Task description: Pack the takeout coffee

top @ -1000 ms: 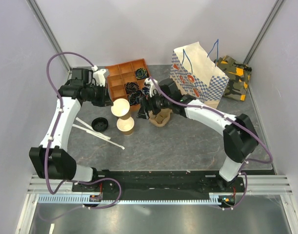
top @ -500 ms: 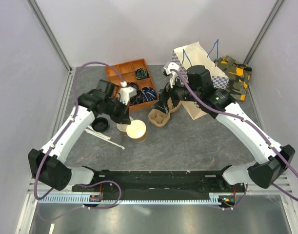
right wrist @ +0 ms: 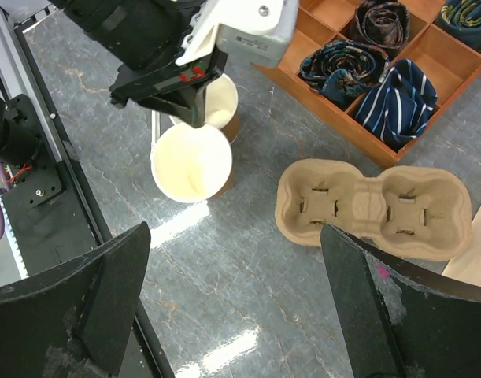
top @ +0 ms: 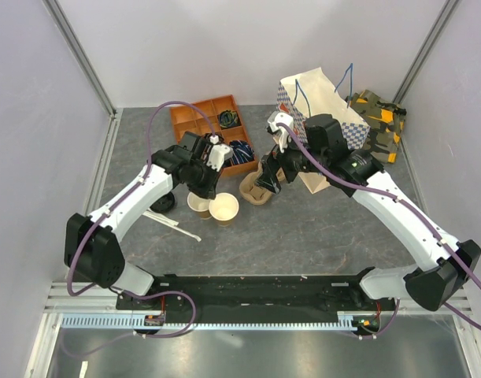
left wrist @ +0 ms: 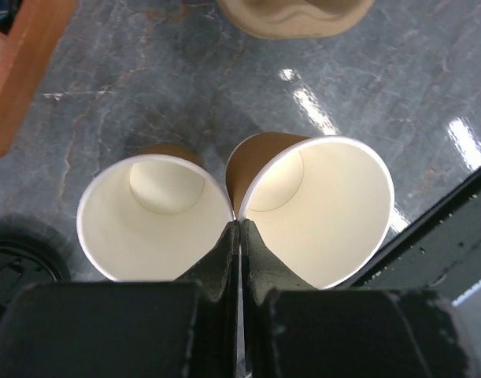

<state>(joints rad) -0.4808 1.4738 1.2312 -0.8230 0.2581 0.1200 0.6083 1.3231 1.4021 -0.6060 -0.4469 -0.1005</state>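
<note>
My left gripper (left wrist: 239,230) has its fingers pressed together on the rim of the right paper cup (left wrist: 323,209). This cup leans, so I judge it hangs from the rim and is not yet set down. The left paper cup (left wrist: 153,216) stands just beside it. Both are open. I find no lidded takeout coffee in any view, and the loose black lid (top: 162,202) lies further left. My right gripper (right wrist: 234,232) is spread wide above the table, near the pulp cup carrier (right wrist: 374,206), held well above it. The paper bag (top: 323,118) stands far right.
</note>
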